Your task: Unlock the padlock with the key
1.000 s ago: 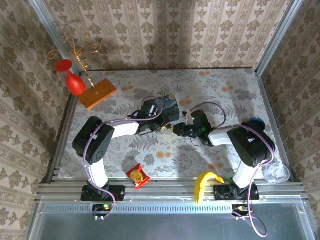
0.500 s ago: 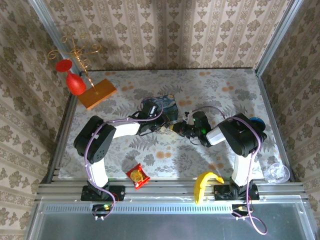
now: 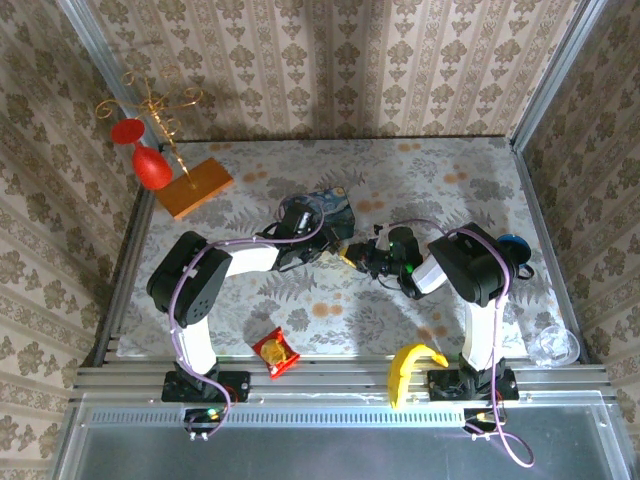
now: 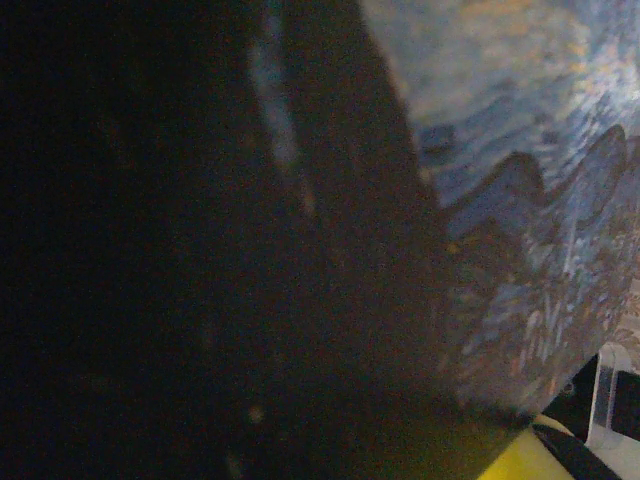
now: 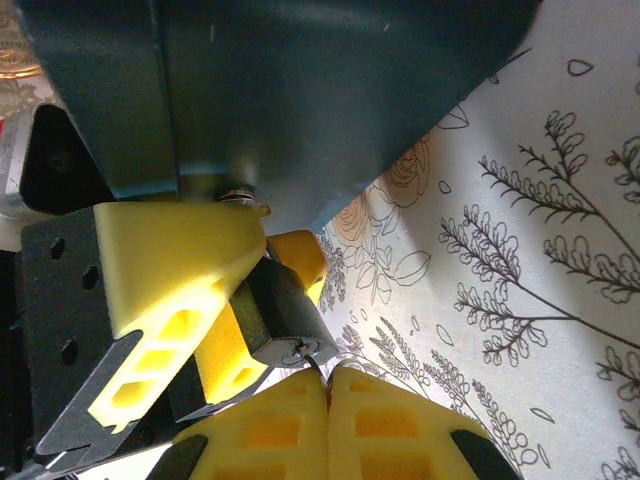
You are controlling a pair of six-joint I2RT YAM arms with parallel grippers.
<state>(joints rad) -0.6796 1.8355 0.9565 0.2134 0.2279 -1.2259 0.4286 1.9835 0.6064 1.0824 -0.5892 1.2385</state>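
On the floral tabletop, the blue painted tin sits just behind both hands, its contents hidden. The left hand pinches the dark padlock. The right hand, pressed together, nips a thin key at the padlock's end face.

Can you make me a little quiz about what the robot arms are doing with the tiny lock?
1. True or false: the banana lies beside the right arm's base.
2. What sits between the yellow fingers of the left gripper? A: the padlock. B: a spoon. C: a ball.
3. Fill in: the right gripper is ___ (open or shut).

Key: 1 true; 2 A; 3 shut.
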